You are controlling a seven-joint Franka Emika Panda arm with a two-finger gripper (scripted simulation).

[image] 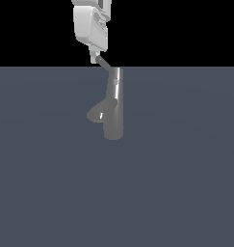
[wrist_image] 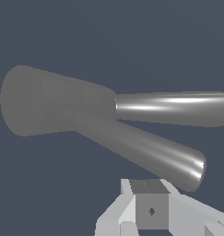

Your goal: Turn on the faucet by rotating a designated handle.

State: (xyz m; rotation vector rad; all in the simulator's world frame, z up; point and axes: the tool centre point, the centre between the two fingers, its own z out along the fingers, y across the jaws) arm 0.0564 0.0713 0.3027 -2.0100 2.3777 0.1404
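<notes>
The faucet (image: 114, 108) stands upright as a glossy grey column, with a stubby spout (image: 96, 114) branching toward the exterior view's left. From its top cap the thin handle (image: 107, 64) slants up toward the exterior view's left. My white gripper (image: 94, 57) hangs above with its fingertips at the rod's outer end; whether they touch it I cannot tell. The wrist view has the faucet column (wrist_image: 173, 107) lying across the picture, the handle (wrist_image: 145, 152) branching off it and my gripper (wrist_image: 151, 203) below with fingers together, holding nothing. The handle's rounded end is just above the gripper in that view.
The faucet rises from a flat dark blue-grey floor (image: 186, 183) that fills the lower part of the exterior view. Black background lies behind the arm. No other objects show.
</notes>
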